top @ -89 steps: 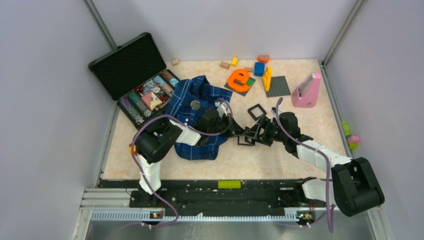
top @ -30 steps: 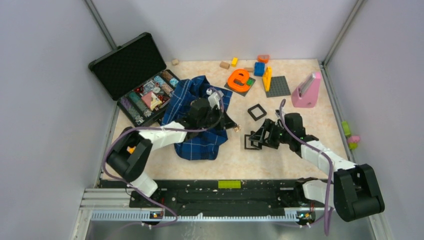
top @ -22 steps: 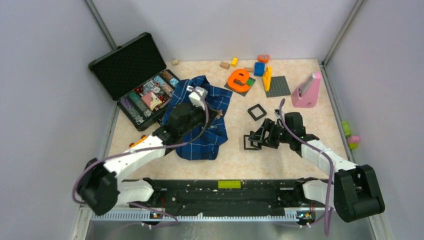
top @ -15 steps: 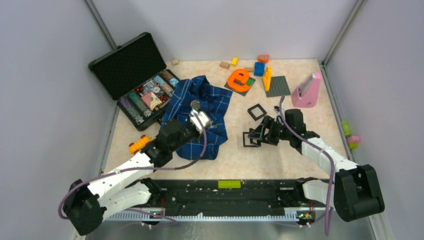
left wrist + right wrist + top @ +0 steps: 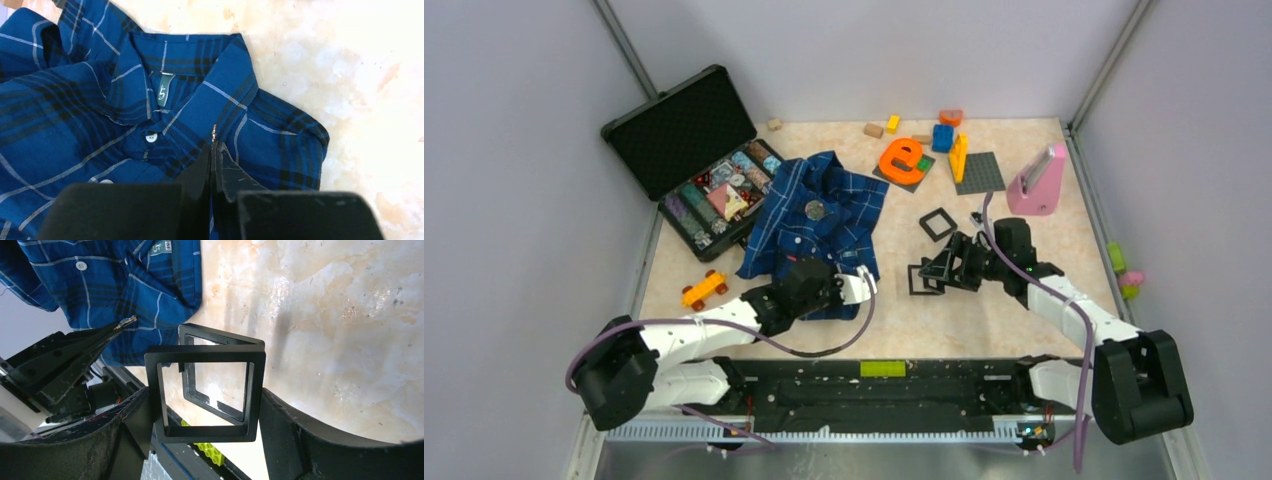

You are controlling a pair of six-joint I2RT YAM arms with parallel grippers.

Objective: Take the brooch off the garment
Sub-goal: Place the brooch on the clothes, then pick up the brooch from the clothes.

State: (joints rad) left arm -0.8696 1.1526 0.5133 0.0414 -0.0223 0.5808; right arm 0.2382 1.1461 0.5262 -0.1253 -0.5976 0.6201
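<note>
The garment (image 5: 824, 215) is a dark blue plaid shirt, crumpled at mid-table, collar and label up (image 5: 165, 95). The brooch (image 5: 815, 210), a small silvery disc, sits on it, uncovered. My left gripper (image 5: 214, 145) hovers over the collar at the shirt's near edge (image 5: 824, 272). It is shut, with a tiny coppery pin (image 5: 214, 131) sticking out of its tips, which also shows in the right wrist view (image 5: 127, 320). My right gripper (image 5: 205, 405) (image 5: 934, 272) grips a hollow black square frame (image 5: 202, 432) by its two sides, right of the shirt.
A second black frame (image 5: 222, 342) is joined to the held one, and another (image 5: 938, 223) lies on the table farther back. An open black case (image 5: 694, 160) stands at the back left, with a yellow toy car (image 5: 704, 290) near it. Orange letter (image 5: 904, 158), blocks, grey baseplate (image 5: 980, 172), pink wedge (image 5: 1036, 182) behind.
My left arm has swung off the middle of the shirt, towards the near edge, uncovering the brooch. Its gripper stayed shut. The right gripper and its frame have barely moved.
</note>
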